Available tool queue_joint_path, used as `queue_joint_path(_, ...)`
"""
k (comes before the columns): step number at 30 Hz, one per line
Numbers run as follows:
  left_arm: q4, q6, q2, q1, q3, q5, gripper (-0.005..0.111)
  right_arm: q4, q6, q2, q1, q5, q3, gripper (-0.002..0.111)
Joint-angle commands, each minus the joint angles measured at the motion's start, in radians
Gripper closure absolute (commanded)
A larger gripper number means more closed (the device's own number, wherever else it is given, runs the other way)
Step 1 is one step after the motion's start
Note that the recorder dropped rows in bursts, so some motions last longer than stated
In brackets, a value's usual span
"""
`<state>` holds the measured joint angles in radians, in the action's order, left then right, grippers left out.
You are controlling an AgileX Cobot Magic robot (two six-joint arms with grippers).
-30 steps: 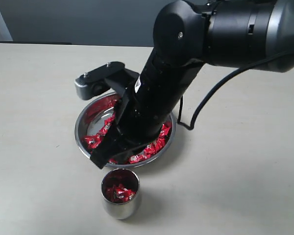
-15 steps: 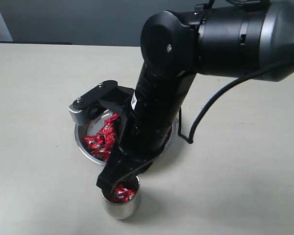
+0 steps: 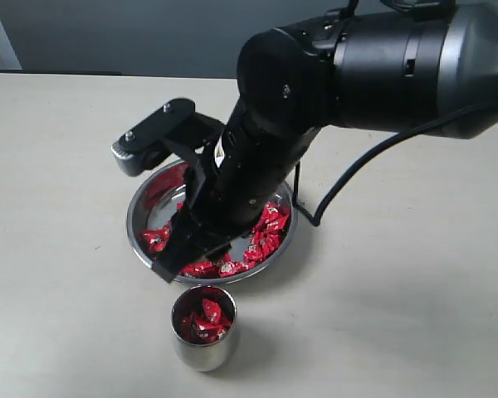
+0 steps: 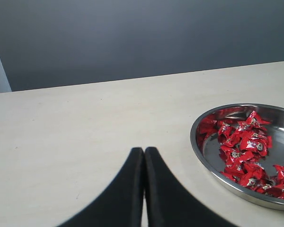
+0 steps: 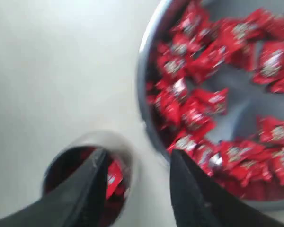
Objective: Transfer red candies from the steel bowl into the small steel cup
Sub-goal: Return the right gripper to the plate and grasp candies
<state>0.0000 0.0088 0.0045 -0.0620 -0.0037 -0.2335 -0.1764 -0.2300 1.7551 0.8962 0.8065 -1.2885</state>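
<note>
Exterior view, right gripper (image 3: 168,265): its tips hang above the near rim of the steel bowl (image 3: 134,222), at the edge of the strip of table (image 3: 66,332) that parts bowl from cup. The arm hides how wide the jaws stand.
Exterior view, small steel cup (image 3: 202,352): just past the tips and below them, not touching them, with a few candies inside.
Exterior view, red candies (image 3: 266,232): the heap in the bowl lies behind the tips, under the wrist.
Left wrist view, left gripper (image 4: 143,151): fingers pressed together, clenched on nothing, above bare table.
Left wrist view, bowl: ahead of those tips and off to one side, apart from them, candies scattered in it.
Right wrist view, jaws: part open, released, nothing between them and touching nothing. The picture is blurred.
Right wrist view, spread: one finger stands over the cup's mouth, the other over the bowl's rim.
Nearer arm: the right one, which is already over the bowl.
Next move, as a judgement: the empty gripper must go back toward the bowl side. The candies lie every way and look crumpled, so there is no clear long axis to line up on.
</note>
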Motion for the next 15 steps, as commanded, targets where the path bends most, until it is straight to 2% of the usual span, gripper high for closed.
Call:
queue_joint_path(1,-0.005,0.0,-0.004,-0.001,0.004,0.003,0.106,0.176,0.121,0.06,-0.001,-0.186,-0.003,0.066)
queue_joint_path(10,-0.005,0.0,-0.004,-0.001,0.004,0.003,0.106,0.176,0.141,0.219,-0.001,-0.342,-0.003,0.066)
queue_joint_path(15,-0.005,0.0,-0.004,-0.001,0.004,0.003,0.106,0.166,0.217,0.246,-0.053,-0.402,-0.003,0.066)
